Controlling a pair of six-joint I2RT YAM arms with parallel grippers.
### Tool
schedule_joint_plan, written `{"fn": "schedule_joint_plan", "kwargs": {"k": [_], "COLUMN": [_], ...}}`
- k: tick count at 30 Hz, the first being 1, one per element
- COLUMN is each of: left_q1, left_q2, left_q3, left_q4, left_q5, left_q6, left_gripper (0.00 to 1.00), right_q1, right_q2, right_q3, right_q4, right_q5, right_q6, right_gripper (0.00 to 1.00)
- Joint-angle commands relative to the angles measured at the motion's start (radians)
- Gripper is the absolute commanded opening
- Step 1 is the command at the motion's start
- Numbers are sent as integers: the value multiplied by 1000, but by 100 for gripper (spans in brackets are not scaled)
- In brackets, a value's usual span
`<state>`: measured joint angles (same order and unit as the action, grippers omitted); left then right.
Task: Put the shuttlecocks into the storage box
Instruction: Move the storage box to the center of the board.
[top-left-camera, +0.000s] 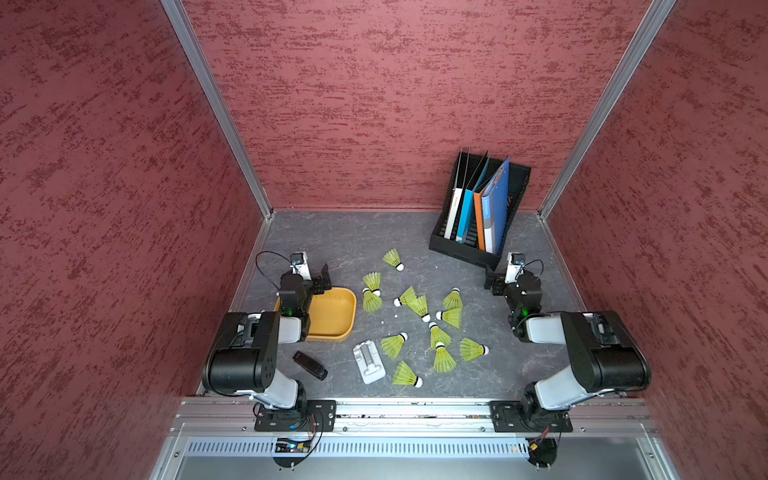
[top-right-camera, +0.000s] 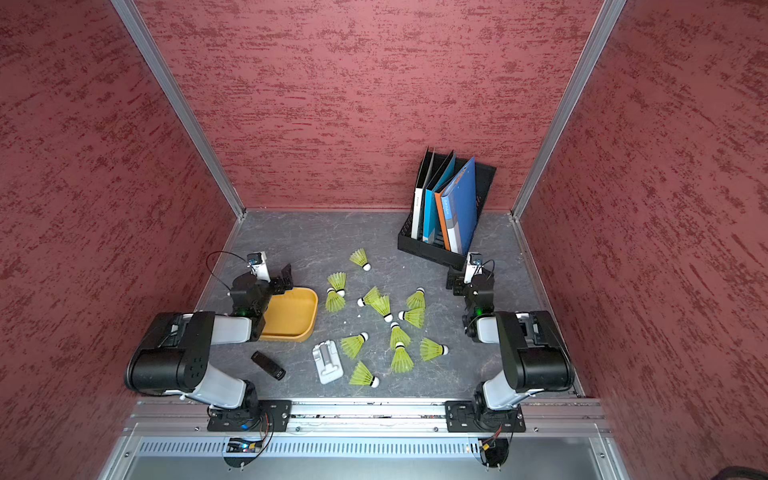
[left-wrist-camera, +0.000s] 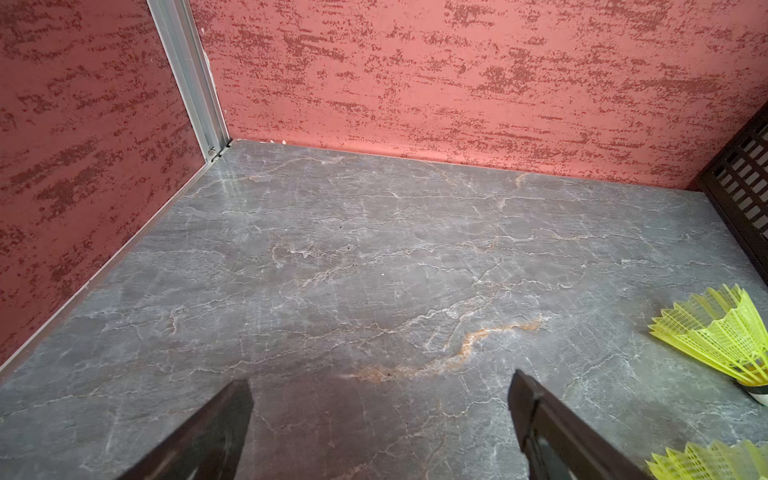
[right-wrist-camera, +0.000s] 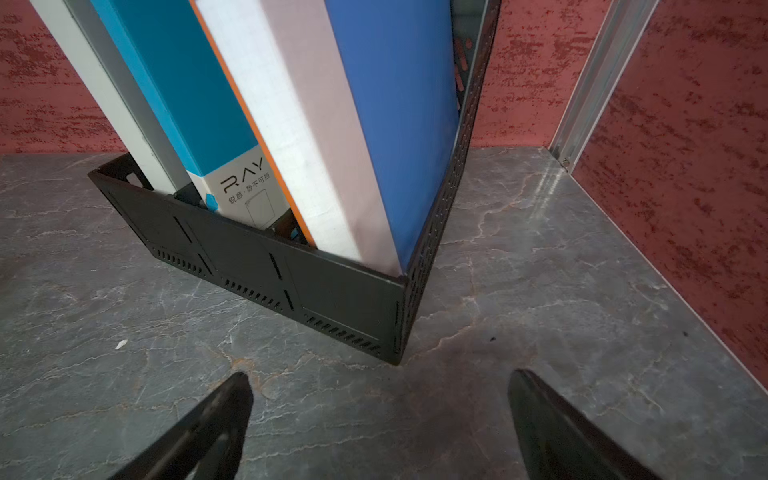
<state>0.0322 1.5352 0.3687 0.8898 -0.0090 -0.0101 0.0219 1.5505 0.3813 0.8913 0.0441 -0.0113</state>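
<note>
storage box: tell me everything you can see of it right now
The storage box is a shallow orange-yellow tray, plastic by its look, rectangular with rounded corners and low walls. It sits flat on the grey table, open side up, left of the scattered shuttlecocks, none touching it. Its visible floor is bare; the left arm hangs over its left part and hides that. Both top views show it; neither wrist view does.

On the tabletop (top-left-camera: 332, 241) the shuttlecocks (top-left-camera: 419, 305) lie scattered across the middle, all outside the storage box (top-left-camera: 332, 316) just to their left, with the file rack (top-left-camera: 461, 252) behind them at the back right and a flat holder (top-left-camera: 368, 361) and a small device (top-left-camera: 309, 365) in front of the box.
</note>
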Motion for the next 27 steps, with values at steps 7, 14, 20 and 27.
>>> {"fn": "schedule_joint_plan", "kwargs": {"k": [7, 14, 20, 27], "left_q1": [-4, -4, -5, -5], "left_q2": [-4, -4, -3, -5], "left_q3": [6, 6, 6, 2], "left_q4": [12, 12, 12, 17], "left_q5": [-10, -11, -10, -10], "left_q6": [1, 1, 1, 1], "left_gripper": [100, 100, 100, 100], "right_q1": [-5, -6, -5, -5], "right_q2": [-11, -11, -11, -31], "right_q3": [9, 9, 8, -1], "right_q4": [3, 4, 2, 9], "right_q5": [-15, -15, -15, -38], "right_q6": [4, 4, 5, -1], "right_gripper": [99, 99, 99, 99]}}
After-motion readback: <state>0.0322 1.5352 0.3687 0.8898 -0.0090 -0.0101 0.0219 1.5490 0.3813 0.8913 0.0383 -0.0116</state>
